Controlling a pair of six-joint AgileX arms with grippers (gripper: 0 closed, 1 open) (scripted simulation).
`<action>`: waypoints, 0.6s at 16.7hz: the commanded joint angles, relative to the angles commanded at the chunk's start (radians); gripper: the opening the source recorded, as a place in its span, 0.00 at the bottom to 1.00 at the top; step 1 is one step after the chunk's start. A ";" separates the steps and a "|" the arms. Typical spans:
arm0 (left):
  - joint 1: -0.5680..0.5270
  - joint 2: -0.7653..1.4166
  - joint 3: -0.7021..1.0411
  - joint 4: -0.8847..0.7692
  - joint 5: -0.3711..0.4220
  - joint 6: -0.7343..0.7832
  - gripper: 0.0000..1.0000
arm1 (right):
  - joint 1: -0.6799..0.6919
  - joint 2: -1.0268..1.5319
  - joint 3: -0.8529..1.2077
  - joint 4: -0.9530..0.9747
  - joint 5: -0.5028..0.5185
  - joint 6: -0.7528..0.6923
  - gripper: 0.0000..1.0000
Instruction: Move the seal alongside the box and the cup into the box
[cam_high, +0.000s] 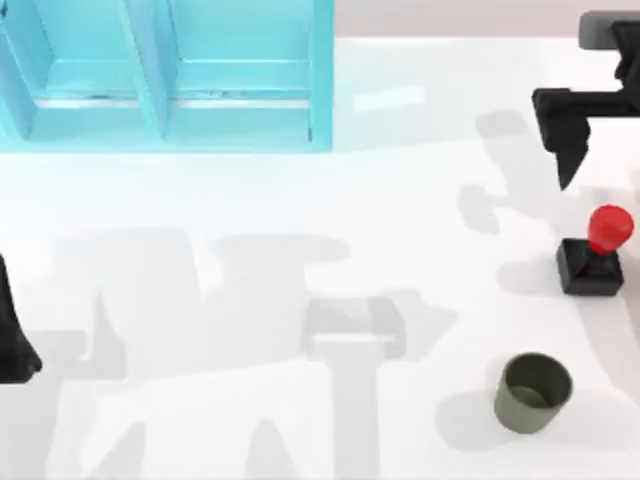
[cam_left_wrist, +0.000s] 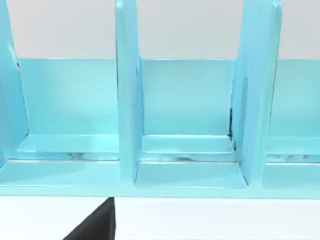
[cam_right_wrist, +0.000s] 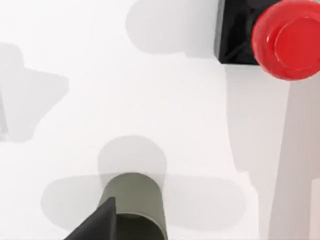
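Observation:
The seal (cam_high: 597, 250), a red ball knob on a black square base, stands near the table's right edge; the right wrist view looks down on the seal (cam_right_wrist: 280, 37). The olive-grey cup (cam_high: 533, 392) stands upright nearer the front, left of the seal, and the cup (cam_right_wrist: 135, 205) is apart from the seal in the right wrist view. The cyan box (cam_high: 165, 75) with upright dividers sits at the back left. My right gripper (cam_high: 568, 150) hangs behind the seal, holding nothing. My left gripper (cam_high: 12, 350) sits at the left edge, facing the box (cam_left_wrist: 185, 150).
The white table (cam_high: 300, 250) spreads between the box and the two small things, crossed by grey arm shadows. The box's compartments (cam_left_wrist: 187, 165) are bare inside. The seal sits close to the table's right edge.

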 joint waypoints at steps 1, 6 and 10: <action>0.000 0.000 0.000 0.000 0.000 0.000 1.00 | 0.024 -0.036 -0.082 0.034 0.000 0.024 1.00; 0.000 0.000 0.000 0.000 0.000 0.000 1.00 | 0.145 -0.221 -0.490 0.208 0.002 0.146 1.00; 0.000 0.000 0.000 0.000 0.000 0.000 1.00 | 0.212 -0.326 -0.659 0.307 -0.001 0.213 1.00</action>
